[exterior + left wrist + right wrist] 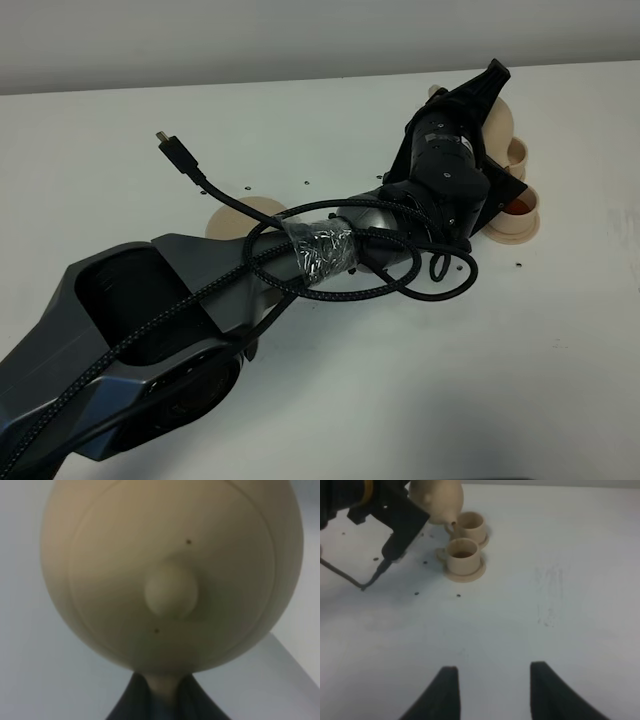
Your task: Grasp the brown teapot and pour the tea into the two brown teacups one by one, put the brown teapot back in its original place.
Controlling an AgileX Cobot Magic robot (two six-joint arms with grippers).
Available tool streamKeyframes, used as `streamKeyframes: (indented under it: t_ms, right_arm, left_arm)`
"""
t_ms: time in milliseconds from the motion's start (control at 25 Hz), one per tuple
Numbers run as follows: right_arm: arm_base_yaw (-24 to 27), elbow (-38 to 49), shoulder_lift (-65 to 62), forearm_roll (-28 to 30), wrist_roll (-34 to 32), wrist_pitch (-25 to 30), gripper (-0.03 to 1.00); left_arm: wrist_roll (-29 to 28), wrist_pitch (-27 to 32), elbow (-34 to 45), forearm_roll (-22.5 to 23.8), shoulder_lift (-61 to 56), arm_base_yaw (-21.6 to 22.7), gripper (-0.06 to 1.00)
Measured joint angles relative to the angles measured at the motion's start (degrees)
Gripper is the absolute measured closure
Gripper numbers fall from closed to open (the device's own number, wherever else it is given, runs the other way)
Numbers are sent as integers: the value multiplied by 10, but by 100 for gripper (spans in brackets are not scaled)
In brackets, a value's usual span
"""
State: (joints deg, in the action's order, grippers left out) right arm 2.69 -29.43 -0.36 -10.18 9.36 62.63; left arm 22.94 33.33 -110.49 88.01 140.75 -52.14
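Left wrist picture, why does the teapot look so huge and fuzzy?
Left wrist view: the brown teapot sits very close to the lens, so it fills the frame and its lid knob looks soft. Right wrist view: the nearer teacup is clearer, though a bit grainy. Exterior high view: even light, only faint shadows on the table.

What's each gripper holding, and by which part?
Left gripper holds the brown teapot, pinched by its loop handle. Right gripper is open, holding nothing.
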Motion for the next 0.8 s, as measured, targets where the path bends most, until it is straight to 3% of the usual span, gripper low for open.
streamKeyframes:
  t_ms: [800]
  right_arm:
    - [0,0,0,0,0,0,64]
  left_arm:
    - [0,-27,0,6,0,0,81]
